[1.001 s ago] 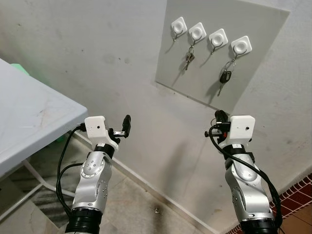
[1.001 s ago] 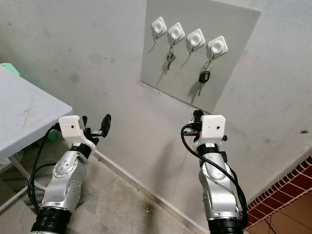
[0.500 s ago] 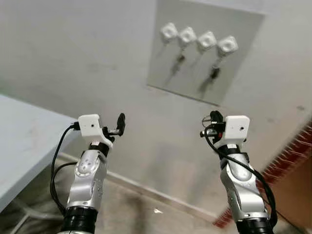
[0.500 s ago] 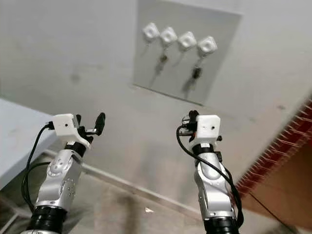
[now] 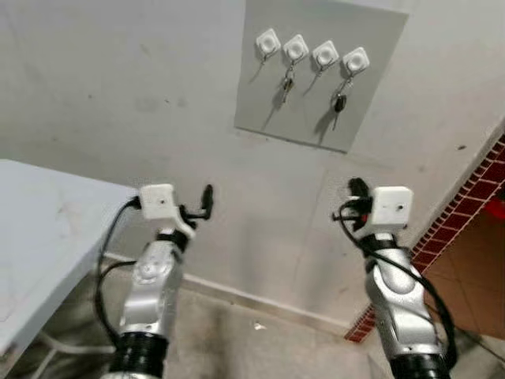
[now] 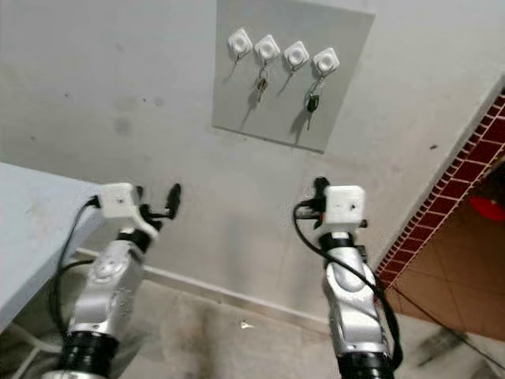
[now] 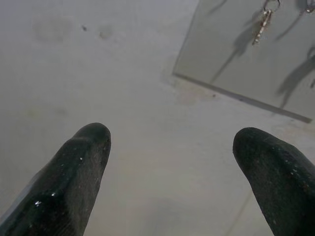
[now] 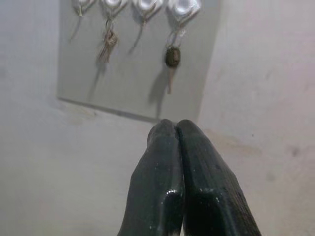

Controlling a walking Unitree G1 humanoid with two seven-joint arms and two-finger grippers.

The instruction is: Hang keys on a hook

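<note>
On its hook (image 5: 355, 60), black-headed key (image 5: 338, 106) hangs blade-down.

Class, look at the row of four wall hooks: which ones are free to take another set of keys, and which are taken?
The first hook and third hook are bare. The second holds a silver key bunch; the fourth holds a black-headed key. Most room lies beside the first hook, on the grey board.

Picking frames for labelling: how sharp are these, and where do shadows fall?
Eye views: slightly soft; keys cast shadows down-left on the board. Left wrist view: left pincer fingertips blurred. Right wrist view: dim, right pincer dark.
</note>
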